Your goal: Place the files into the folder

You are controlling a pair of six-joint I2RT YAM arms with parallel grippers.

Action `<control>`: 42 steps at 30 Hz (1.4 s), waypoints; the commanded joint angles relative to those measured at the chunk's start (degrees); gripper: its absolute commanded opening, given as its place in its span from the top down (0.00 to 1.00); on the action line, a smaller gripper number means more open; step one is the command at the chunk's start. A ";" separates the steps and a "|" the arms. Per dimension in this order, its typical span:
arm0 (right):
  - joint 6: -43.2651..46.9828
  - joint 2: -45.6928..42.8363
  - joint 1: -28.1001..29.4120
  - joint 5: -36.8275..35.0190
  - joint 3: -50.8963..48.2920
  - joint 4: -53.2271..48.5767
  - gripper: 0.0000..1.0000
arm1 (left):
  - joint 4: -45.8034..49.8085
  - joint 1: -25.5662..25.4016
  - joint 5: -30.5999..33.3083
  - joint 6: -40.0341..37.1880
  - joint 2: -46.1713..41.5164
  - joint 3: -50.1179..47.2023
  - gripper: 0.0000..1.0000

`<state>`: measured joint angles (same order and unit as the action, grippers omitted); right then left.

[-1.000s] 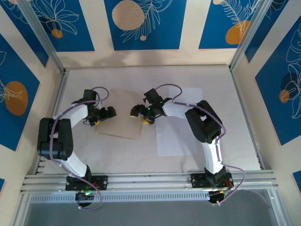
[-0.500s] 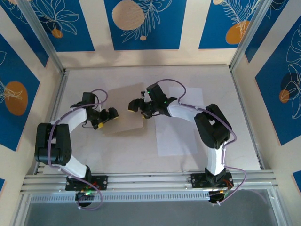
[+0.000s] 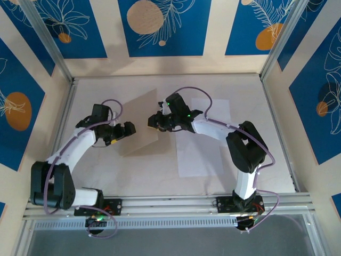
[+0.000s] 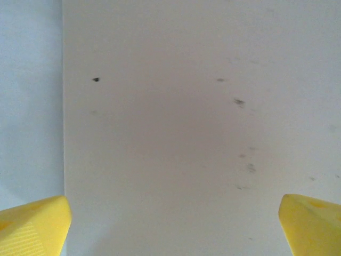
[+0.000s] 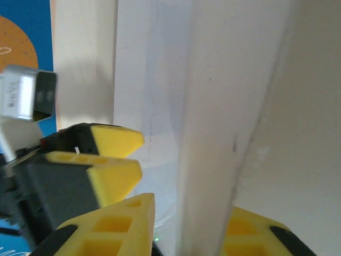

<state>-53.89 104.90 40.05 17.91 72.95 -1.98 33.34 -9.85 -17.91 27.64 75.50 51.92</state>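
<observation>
No brand or writing can be read anywhere; a small grey block [image 5: 24,98] beside the left hand [image 4: 174,205] bears print too blurred to make out. The folder [image 3: 139,125] lies left of centre on the desk [image 3: 250,106], one cover tilted up off the other. The right hand [image 3: 153,121] is closed on that cover's right edge, the tan card standing between its yellow fingers [image 5: 114,226]. The left hand hangs over the folder's left part with its fingers spread fully and nothing between them. The files [image 3: 202,152] lie flat just right of the folder, partly under the right arm. Bare desk stretches beyond the folder and to the right of the files. A second ago the folder lay flat and the right hand stood much wider.
</observation>
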 commanded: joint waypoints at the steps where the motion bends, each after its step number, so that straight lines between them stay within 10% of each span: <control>1: 1.74 -2.74 0.97 -1.22 1.09 -2.39 0.88 | 5.87 -3.63 9.30 -2.02 -5.79 2.57 0.00; 13: -2.76 -5.42 2.64 -8.80 5.92 -11.56 1.00 | -12.88 -24.82 24.27 -11.13 -25.56 -10.34 0.00; 23: -5.87 -6.41 3.44 -10.42 8.51 -16.24 1.00 | -23.45 -39.30 35.93 -23.12 -24.11 -15.33 0.00; 33: -6.67 -8.50 3.65 -11.57 9.05 -20.05 1.00 | -37.87 -42.21 45.81 -30.16 -19.80 -21.01 0.01; 42: -7.28 -8.68 3.72 -11.05 9.31 -20.76 0.99 | -46.17 -42.27 49.68 -36.95 -17.23 -23.09 0.36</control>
<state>-60.36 98.35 43.29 6.72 80.58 -21.98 -7.51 -51.62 29.19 -5.96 58.24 29.28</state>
